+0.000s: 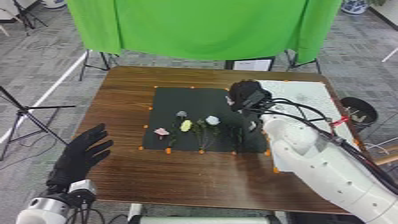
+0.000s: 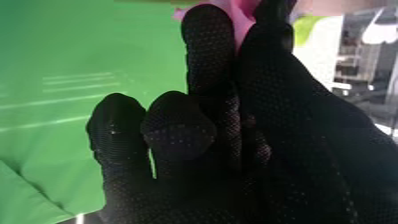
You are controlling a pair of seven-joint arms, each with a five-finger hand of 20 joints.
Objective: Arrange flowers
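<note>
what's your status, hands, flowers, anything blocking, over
Left hand open, by table edge. Right hand at mat's far right corner, something pink against it, grip unclear. Flowers lying on mat. Nothing seen covering their blooms.

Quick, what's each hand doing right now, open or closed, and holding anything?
Left hand: open, holding nothing.
Right hand: closed, pinching a pink thing, probably a flower.

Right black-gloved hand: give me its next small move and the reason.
Perhaps ease the right black-gloved hand down toward the black mat, pinch gentle: a thin pink petal-like piece sits between finger and thumb, and a yellow flower lies there.
</note>
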